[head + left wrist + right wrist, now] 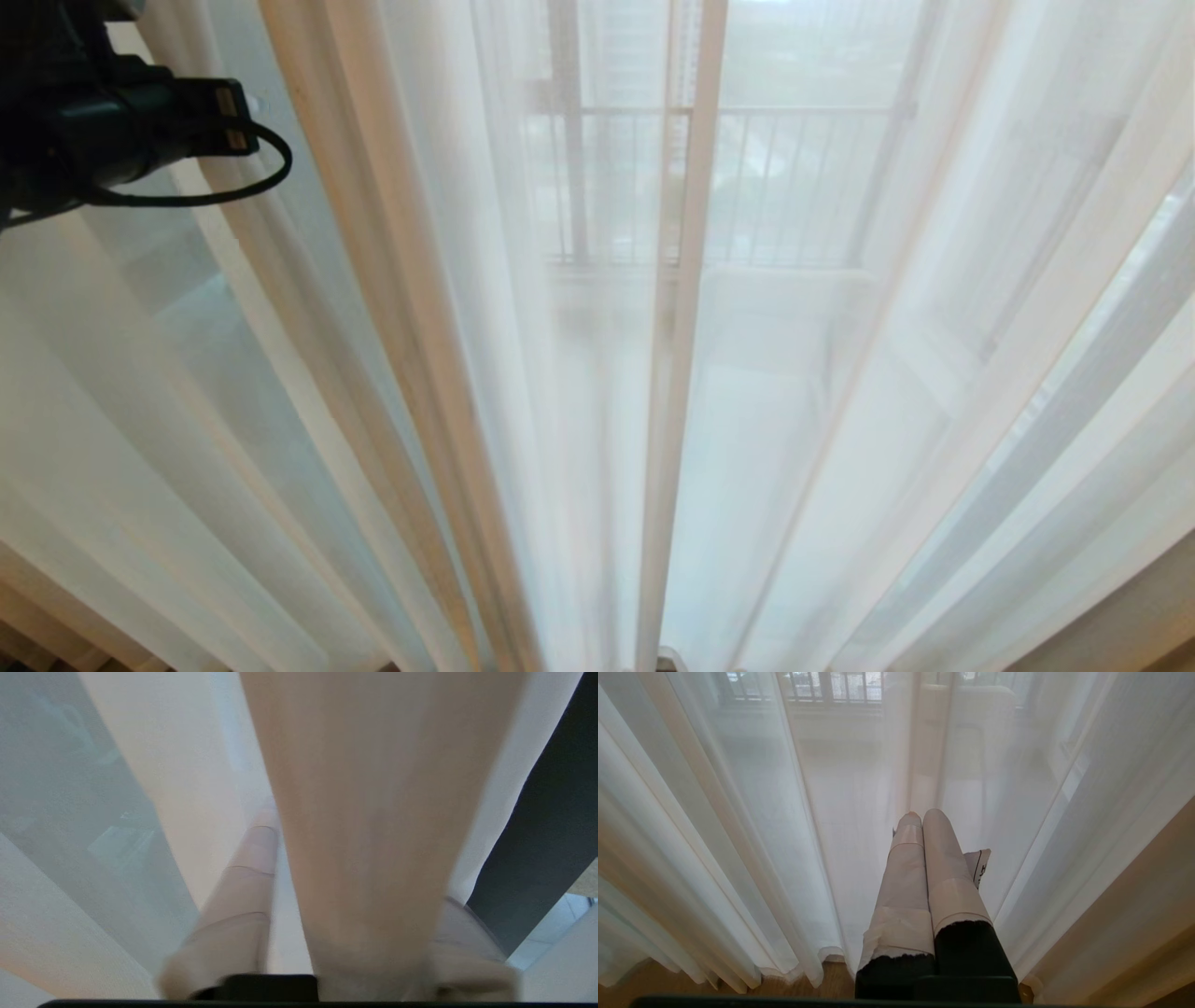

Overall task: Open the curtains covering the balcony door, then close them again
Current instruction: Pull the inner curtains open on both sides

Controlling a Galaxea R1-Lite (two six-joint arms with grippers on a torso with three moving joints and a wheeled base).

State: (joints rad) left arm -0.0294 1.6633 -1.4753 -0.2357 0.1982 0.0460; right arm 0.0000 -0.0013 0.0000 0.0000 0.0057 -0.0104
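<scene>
Two sheer panels of the curtains (579, 373) hang shut across the balcony door (569, 140), their edges meeting at one central seam (677, 373) — so we judge the opening step barely begun. We have the left gripper (308, 896) well to the left of that seam, its jaws closing around a tan fold (369, 835) of the curtains, presumably to drag that panel aside; whether the pinch is firm we cannot tell. Our right gripper (922, 868) hangs parked near the seam's foot — jaws pressed together, holding nothing.
</scene>
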